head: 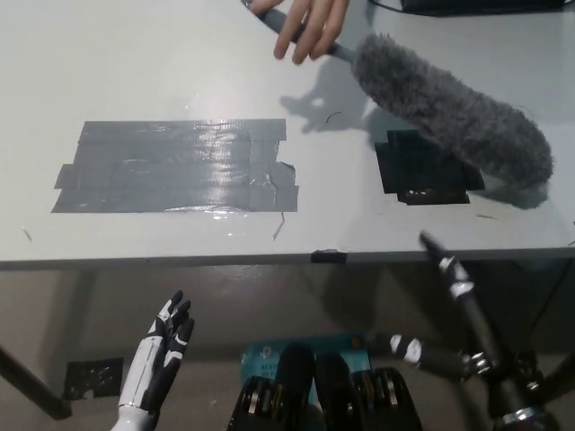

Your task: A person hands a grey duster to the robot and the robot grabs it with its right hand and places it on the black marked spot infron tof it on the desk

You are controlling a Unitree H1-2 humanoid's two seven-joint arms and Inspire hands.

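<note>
The grey duster [454, 121] is a long fluffy brush head on a slim grey handle, held by that handle in a person's hand [310, 25]. It slants in the air, well beyond the black right hand [449, 319], its fluffy end nearest that hand. The black marked spot [420, 167] (a patch of black tape) lies flat under the duster's head, partly hidden.

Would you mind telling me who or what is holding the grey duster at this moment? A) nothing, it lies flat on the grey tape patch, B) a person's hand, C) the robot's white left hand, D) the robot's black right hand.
B: a person's hand grips the handle of the grey duster, whose head hangs over the black marked spot, while the right hand is at the desk edge and the left hand is below it, both open.
</note>
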